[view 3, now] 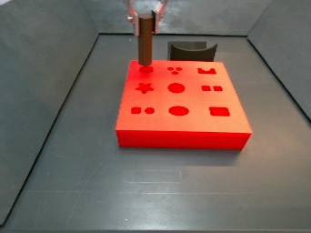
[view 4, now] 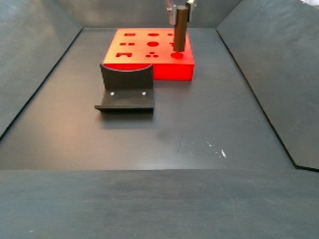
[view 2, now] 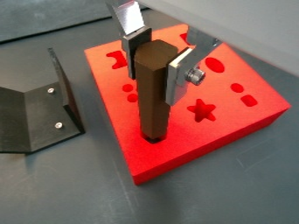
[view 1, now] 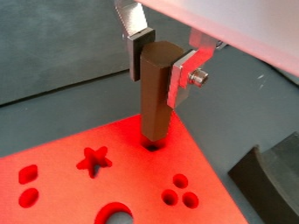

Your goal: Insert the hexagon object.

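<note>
My gripper [view 1: 160, 63] is shut on the top of the hexagon object [view 1: 156, 96], a long brown peg held upright between the silver fingers. The peg's lower end is just above a hole near one corner of the flat red block [view 1: 140, 184]. Another wrist view shows the same: the gripper [view 2: 158, 59], the peg [view 2: 155, 96] and the red block [view 2: 176, 149]. In both side views the gripper [view 3: 145, 11] [view 4: 178, 7] is above a corner of the block [view 3: 183, 138] [view 4: 174, 71] with the peg [view 3: 144, 41] [view 4: 180, 33] held just above it.
The red block has several other shaped holes, among them a star [view 2: 204, 109]. The dark fixture [view 2: 35, 114] [view 4: 126, 89] [view 3: 191, 49] stands on the floor right beside the block. Grey walls enclose the dark floor [view 4: 162, 140].
</note>
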Robot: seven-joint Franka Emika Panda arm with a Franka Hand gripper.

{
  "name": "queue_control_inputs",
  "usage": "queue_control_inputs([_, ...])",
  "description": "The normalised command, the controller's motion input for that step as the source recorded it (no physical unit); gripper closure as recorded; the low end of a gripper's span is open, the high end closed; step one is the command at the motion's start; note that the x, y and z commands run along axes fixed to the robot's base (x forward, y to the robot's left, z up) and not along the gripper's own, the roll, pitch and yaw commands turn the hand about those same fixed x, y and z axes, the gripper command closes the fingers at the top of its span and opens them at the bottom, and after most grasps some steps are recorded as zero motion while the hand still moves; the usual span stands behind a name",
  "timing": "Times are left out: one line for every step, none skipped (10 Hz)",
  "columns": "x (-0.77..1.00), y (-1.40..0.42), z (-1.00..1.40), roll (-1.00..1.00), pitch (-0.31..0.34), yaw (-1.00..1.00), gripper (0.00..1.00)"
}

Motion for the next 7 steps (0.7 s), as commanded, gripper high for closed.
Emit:
queue_control_inputs([0.02, 0.01, -0.19, -0.16, -0.116, 0.00, 1.00])
queue_control_inputs([0.20, 0.00, -0.16, 0.00, 0.000, 0.00, 1.00])
queue_control_inputs([0.29, 0.00, -0.11, 0.10, 0.030, 0.00, 1.00])
queue_control_inputs([0.20, 0.00, -0.16, 0.13, 0.051, -0.01, 1.00])
queue_control_inputs([0.00, 0.00, -0.17, 0.09, 0.027, -0.07, 1.00])
queue_control_inputs([-0.25, 0.03, -0.12, 0.04, 0.014, -0.06, 1.00])
queue_control_inputs([-0.21, 0.00, -0.01, 0.00, 0.000, 0.00, 1.00])
